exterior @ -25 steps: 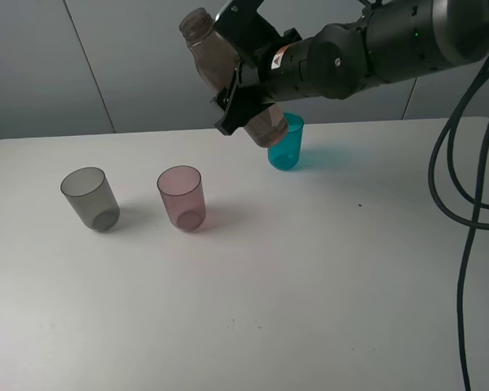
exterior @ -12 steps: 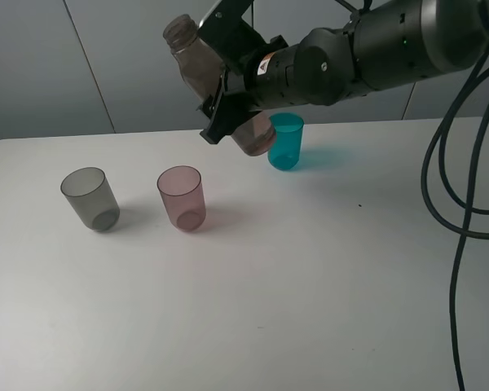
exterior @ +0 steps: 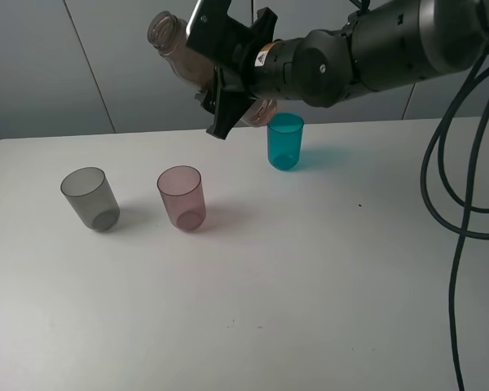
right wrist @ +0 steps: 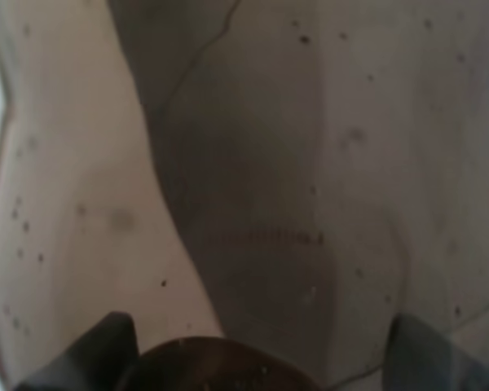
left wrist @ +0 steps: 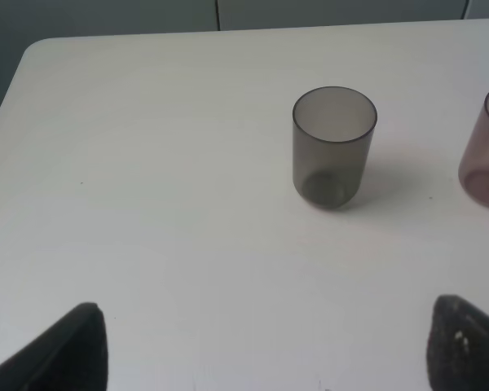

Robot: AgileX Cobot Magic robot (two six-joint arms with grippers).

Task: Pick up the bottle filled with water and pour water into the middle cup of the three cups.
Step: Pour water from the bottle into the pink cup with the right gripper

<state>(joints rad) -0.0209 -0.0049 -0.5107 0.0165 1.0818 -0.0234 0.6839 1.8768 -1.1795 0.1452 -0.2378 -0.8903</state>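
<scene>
Grey wall panels stand behind a plain white table point(exterior: 310, 269), and on it the three cups sit well apart: a smoky grey cup point(exterior: 90, 198) on the left, the middle cup point(exterior: 181, 198), pink, beside it, and a teal cup point(exterior: 285, 141) farther back and to the right. The right gripper point(exterior: 228, 77) is clamped round the body of the bottle point(exterior: 178, 55) and holds it high above the table. The bottle is steeply tilted, with its open neck up and toward the left and its base low, near the teal cup's rim. The right wrist view is filled by smoky plastic, so I cannot honestly say how much water is inside. The left gripper point(left wrist: 269, 354) hangs high above the table, its fingers spread wide with nothing between them.

To my eye the bottle is being lifted a little and tilted further, with no pouring begun. Trouble could come easily. With no cap, a hasty tip before the mouth is over the pink rim would put water on the table. The cups look light, so a nudge from the bottle's base or a hard stream could topple one. A loose grip on smooth plastic might let the bottle twist as it tilts.
</scene>
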